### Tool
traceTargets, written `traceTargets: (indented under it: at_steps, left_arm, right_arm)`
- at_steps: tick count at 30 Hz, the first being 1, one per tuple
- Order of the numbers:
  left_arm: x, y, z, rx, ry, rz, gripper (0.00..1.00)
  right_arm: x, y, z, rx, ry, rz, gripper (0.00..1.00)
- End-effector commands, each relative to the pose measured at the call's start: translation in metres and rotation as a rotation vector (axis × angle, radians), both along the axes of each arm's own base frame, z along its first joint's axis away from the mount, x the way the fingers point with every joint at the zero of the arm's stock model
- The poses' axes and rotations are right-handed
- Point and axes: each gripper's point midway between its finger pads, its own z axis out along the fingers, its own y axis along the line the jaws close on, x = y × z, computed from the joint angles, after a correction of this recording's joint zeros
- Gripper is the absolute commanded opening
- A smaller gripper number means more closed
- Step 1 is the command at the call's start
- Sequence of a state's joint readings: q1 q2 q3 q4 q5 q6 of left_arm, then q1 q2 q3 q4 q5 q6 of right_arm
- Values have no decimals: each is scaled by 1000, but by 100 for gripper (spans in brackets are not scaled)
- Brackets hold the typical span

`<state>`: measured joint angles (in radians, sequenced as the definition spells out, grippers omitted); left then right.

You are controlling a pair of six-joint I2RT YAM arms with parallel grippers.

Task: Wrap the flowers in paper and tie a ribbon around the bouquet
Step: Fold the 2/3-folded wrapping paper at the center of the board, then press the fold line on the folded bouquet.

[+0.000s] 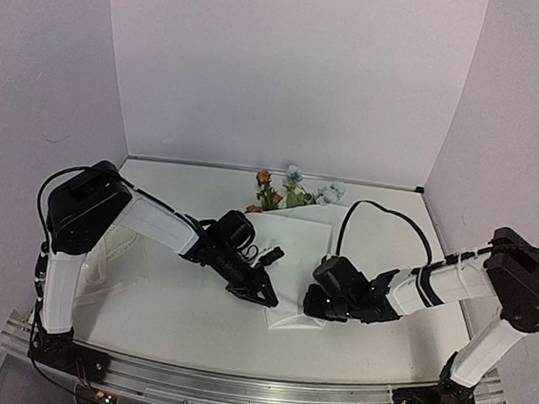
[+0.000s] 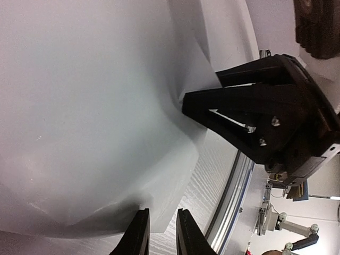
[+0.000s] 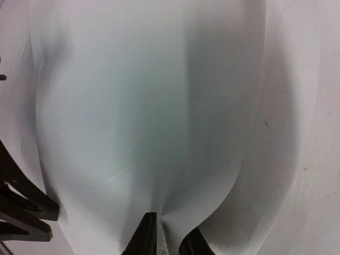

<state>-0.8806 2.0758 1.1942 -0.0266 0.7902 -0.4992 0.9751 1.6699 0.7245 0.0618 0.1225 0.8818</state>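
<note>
L jaws, R jaws at paper (image 1: 300, 253) near edge, flowers (image 1: 290, 191) by back wall (image 1: 282, 70)

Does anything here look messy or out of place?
The paper over the flowers isn't a neat cone: it humps up loosely and puckers at its near end, where the left gripper and right gripper meet it.

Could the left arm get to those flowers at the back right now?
Probably yes. The flowers stick out at the paper's far edge, and nothing stands between them and the left gripper, low at the paper's near edge. It would have to leave the paper first.
</note>
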Motion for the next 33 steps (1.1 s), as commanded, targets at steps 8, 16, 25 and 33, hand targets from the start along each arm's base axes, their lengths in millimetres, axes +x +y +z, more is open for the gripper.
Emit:
traceTargets:
  at_steps: [8,16,25,33]
  left_arm:
    - [-1,11,-29,105,27,19,20]
    - [0,11,-26,105,18,12,21]
    - [1,10,-23,104,9,4,21]
    - [2,10,-23,109,10,7,21]
  right_arm:
    - [1,-4,26,20,-33,13,30]
    - [-21,-10,71,26,17,94,48]
    - [-21,57,61,224,182,231,21]
    - [-3,69,26,396,230,104,13]
